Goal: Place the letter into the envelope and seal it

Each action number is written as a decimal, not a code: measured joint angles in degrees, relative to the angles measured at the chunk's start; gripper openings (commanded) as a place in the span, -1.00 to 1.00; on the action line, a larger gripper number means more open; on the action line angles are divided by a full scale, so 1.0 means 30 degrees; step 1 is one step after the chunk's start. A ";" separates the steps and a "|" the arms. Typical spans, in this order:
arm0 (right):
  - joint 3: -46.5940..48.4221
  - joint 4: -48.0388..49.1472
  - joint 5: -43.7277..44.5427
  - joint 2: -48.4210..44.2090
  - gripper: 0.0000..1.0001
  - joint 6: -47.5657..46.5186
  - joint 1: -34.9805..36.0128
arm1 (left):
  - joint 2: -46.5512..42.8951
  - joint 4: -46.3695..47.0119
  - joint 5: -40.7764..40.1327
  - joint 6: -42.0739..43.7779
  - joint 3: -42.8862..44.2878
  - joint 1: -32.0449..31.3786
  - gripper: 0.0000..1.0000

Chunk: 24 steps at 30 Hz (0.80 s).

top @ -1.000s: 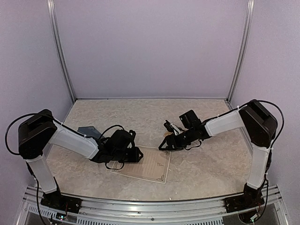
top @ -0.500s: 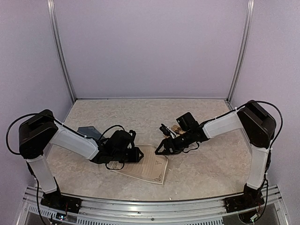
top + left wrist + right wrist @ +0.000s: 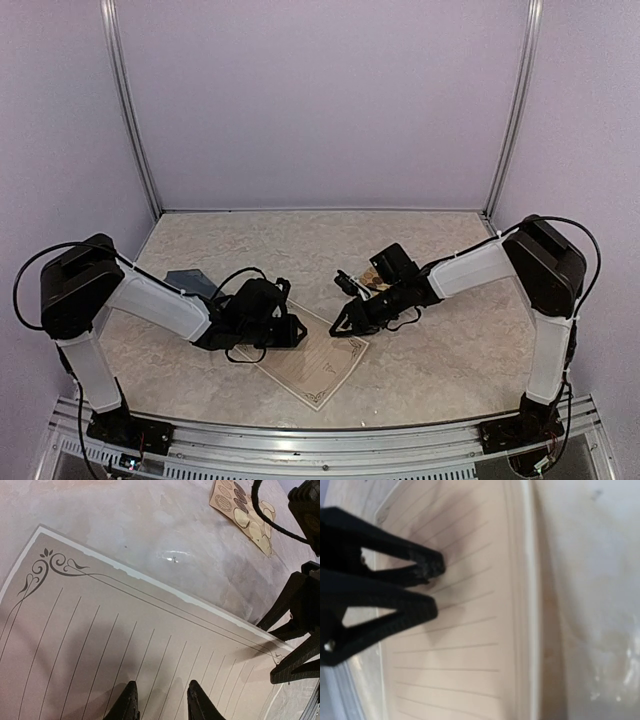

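Letter (image 3: 318, 368) lies flat and face up, front-right of the envelope (image 3: 190, 283), not touching it. Left gripper (image 3: 162, 685) is slightly parted, empty, tips low on the letter. Right gripper (image 3: 437, 586) is parted too, tips near its right corner. Likely squaring it up: press lightly, slide slowly, don't buckle the paper.

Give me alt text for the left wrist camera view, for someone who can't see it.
A beige lined letter with an ornate dark border lies on the marbled table, with the left gripper open over its middle. The right gripper is at the letter's right corner, and a tan sticker sheet lies at top right.
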 measured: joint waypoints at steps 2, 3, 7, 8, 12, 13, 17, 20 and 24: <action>0.0000 0.0036 0.0015 0.0000 -0.49 0.0182 0.0029 | -0.0007 0.0007 -0.0044 -0.0051 -0.0015 -0.0029 -0.36; 0.0000 0.0058 0.0000 0.0000 -0.58 0.0211 0.0044 | -0.0036 0.0007 -0.0058 -0.0073 -0.0036 -0.0036 -0.36; -0.0066 0.0452 -0.0219 -0.0022 -0.72 0.0597 0.0044 | -0.0393 0.0000 -0.0189 -0.0131 -0.0415 -0.0073 -0.36; -0.0102 0.0583 -0.0313 -0.0036 -0.81 0.0692 0.0051 | -0.0525 -0.0015 -0.0226 -0.0138 -0.0568 -0.0073 -0.36; -0.0189 0.0998 -0.0648 -0.0051 -1.00 0.0838 0.0051 | -0.0845 -0.0015 -0.0270 -0.0219 -0.0925 -0.0073 -0.35; -0.0226 0.1071 -0.0729 -0.0051 -1.00 0.0918 0.0051 | -0.0903 0.0000 -0.0270 -0.0233 -0.1013 -0.0080 -0.35; -0.0423 0.1341 -0.0940 -0.0051 -1.00 0.0962 0.0051 | -0.1654 -0.0007 -0.0350 -0.0262 -0.1763 -0.0080 -0.34; -0.0597 0.1574 -0.1056 -0.0051 -1.00 0.1035 0.0051 | -0.2302 -0.0007 -0.0357 -0.0255 -0.2229 -0.0080 -0.35; -0.0656 0.1851 -0.1282 -0.0044 -1.00 0.1195 0.0051 | -0.2535 0.0342 -0.0248 -0.0357 -0.2492 -0.0080 -0.36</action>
